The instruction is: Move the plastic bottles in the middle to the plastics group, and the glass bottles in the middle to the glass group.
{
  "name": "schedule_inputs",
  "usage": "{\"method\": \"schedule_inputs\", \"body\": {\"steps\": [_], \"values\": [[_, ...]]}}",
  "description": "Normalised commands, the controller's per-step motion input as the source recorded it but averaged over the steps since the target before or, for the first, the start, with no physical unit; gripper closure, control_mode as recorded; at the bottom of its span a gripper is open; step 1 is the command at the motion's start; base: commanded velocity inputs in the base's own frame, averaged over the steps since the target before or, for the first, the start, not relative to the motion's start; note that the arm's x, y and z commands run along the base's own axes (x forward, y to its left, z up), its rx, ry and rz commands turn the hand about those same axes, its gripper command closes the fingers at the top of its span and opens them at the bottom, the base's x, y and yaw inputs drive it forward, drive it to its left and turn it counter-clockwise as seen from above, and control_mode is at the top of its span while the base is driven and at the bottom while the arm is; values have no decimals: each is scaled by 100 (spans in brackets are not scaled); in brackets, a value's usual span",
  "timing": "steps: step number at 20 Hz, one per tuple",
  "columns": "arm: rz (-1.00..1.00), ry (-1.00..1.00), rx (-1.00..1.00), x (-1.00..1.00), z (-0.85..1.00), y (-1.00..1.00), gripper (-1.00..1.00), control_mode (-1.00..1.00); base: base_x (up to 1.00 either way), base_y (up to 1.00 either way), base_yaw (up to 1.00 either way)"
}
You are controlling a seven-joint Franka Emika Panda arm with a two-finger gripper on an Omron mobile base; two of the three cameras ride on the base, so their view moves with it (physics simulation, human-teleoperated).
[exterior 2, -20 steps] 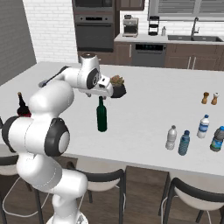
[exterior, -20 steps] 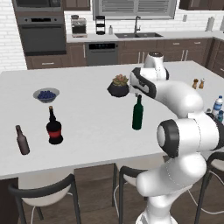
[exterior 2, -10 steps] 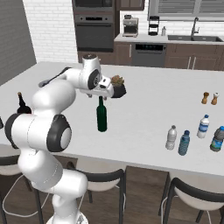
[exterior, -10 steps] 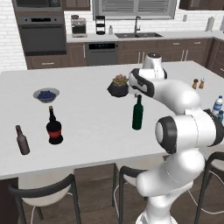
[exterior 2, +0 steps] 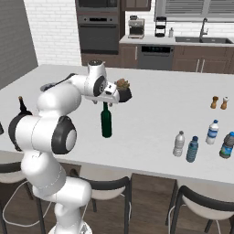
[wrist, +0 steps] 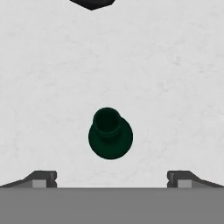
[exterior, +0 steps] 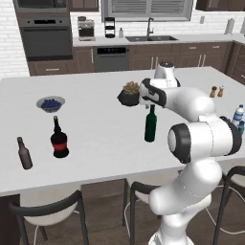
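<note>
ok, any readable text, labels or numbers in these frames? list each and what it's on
None readable.
Red label on the black bottle: no letters can be made out.
Blue band on the whitish bottle: too small to read.
Green bottle, seen from above in the hand view: no label visible.
Oven panel: blurred, no digits legible.

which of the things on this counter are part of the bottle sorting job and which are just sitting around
Part of the job:
green glass bottle, under the open gripper
three other plastic water bottles
whitish blue-banded bottle
black red-labelled bottle
small brown bottle

Just lying about:
potted plant
bowl of blueberries
two brown shakers
</note>
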Motion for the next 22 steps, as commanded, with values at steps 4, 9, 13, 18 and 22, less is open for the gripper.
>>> {"method": "schedule_inputs", "body": {"steps": [4,9,13,18,22], "values": [[2,0,0,18,0,0,-100,-100,0,0,0],[2,0,0,19,0,0,-100,-100,0,0,0],[1,0,0,18,-3,0,-100,-100,0,0,0],[0,0,0,10,0,0,-100,-100,0,0,0],[0,0,0,1,0,0,-100,-100,0,0,0]]}}
